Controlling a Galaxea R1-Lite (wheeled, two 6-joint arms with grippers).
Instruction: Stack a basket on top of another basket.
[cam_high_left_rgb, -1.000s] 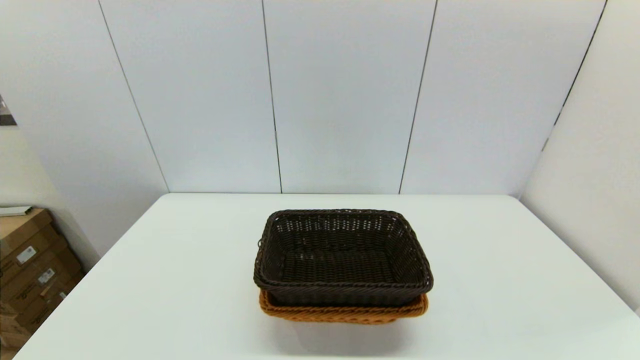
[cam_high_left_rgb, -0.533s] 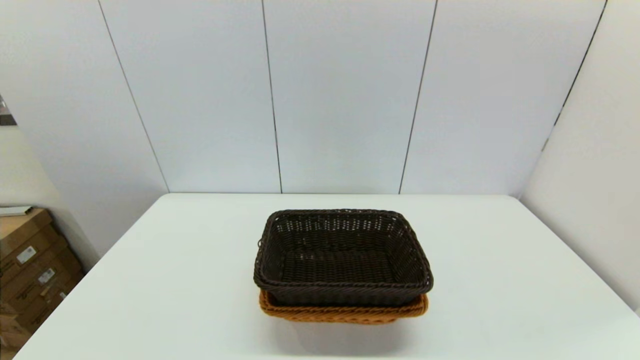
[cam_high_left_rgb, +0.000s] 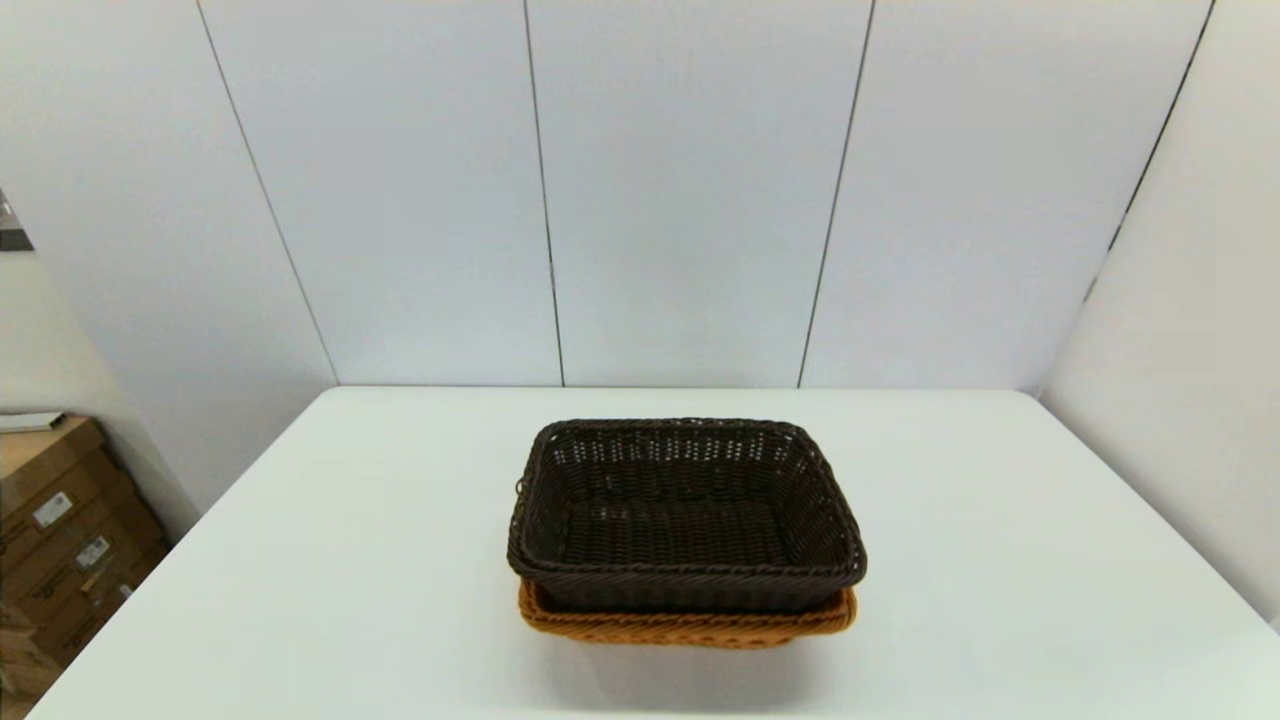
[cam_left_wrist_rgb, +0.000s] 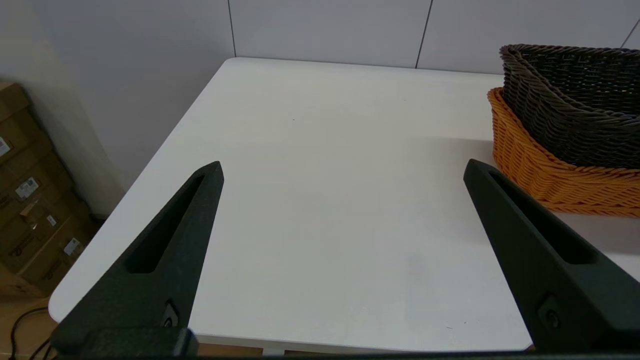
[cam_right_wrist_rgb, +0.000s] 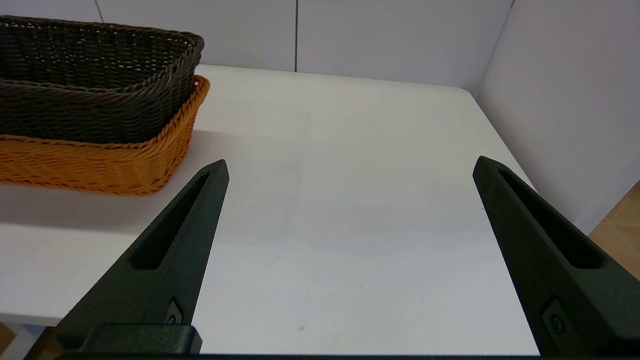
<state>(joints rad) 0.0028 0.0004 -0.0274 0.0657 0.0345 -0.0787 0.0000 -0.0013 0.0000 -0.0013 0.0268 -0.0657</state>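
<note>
The dark brown basket (cam_high_left_rgb: 685, 520) sits nested inside the orange-tan basket (cam_high_left_rgb: 690, 628) at the middle of the white table (cam_high_left_rgb: 350, 560); the orange rim and sides show under it. Both arms are out of the head view. My left gripper (cam_left_wrist_rgb: 342, 167) hangs open near the table's front left edge, well apart from the dark basket (cam_left_wrist_rgb: 575, 105) and the orange basket (cam_left_wrist_rgb: 550, 175). Over the front right part of the table my right gripper (cam_right_wrist_rgb: 350, 165) is open too, with the dark basket (cam_right_wrist_rgb: 90, 95) and orange basket (cam_right_wrist_rgb: 100, 160) off to its side. Nothing is between either pair of fingers.
Grey panel walls close the table at the back and on the right (cam_high_left_rgb: 1180, 350). Cardboard boxes (cam_high_left_rgb: 60, 540) stand on the floor beyond the table's left edge, and the left wrist view shows the boxes (cam_left_wrist_rgb: 30, 210) as well.
</note>
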